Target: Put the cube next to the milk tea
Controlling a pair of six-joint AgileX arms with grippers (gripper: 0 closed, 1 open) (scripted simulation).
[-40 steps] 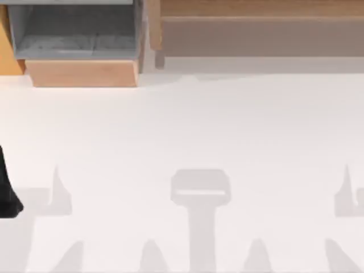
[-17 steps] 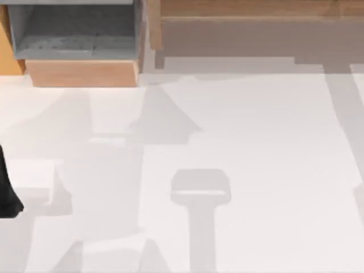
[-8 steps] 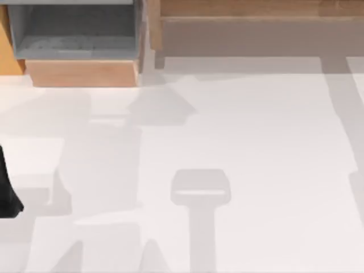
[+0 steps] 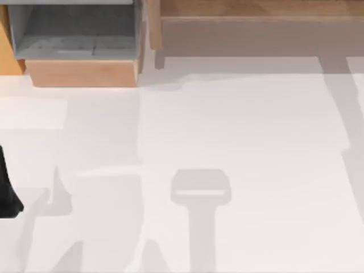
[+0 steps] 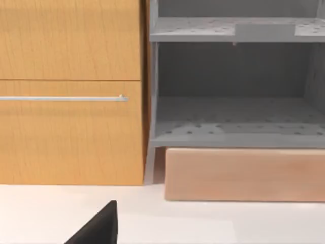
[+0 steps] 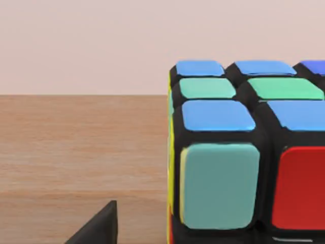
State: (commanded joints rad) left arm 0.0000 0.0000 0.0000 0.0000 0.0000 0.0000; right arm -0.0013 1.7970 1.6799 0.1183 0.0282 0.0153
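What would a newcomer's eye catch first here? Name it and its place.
The puzzle cube with blue, green, teal and red stickers, sitting on a wooden surface close before the right wrist camera. Next, the grey shelf unit beside the orange drawer front in the left wrist view.

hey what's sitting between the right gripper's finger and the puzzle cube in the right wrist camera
Nothing. In the right wrist view, only bare wooden surface lies between the dark fingertip and the cube.

Multicoloured puzzle cube (image 6: 244, 152), black-edged stickers, upright on wooden surface (image 6: 81, 147)
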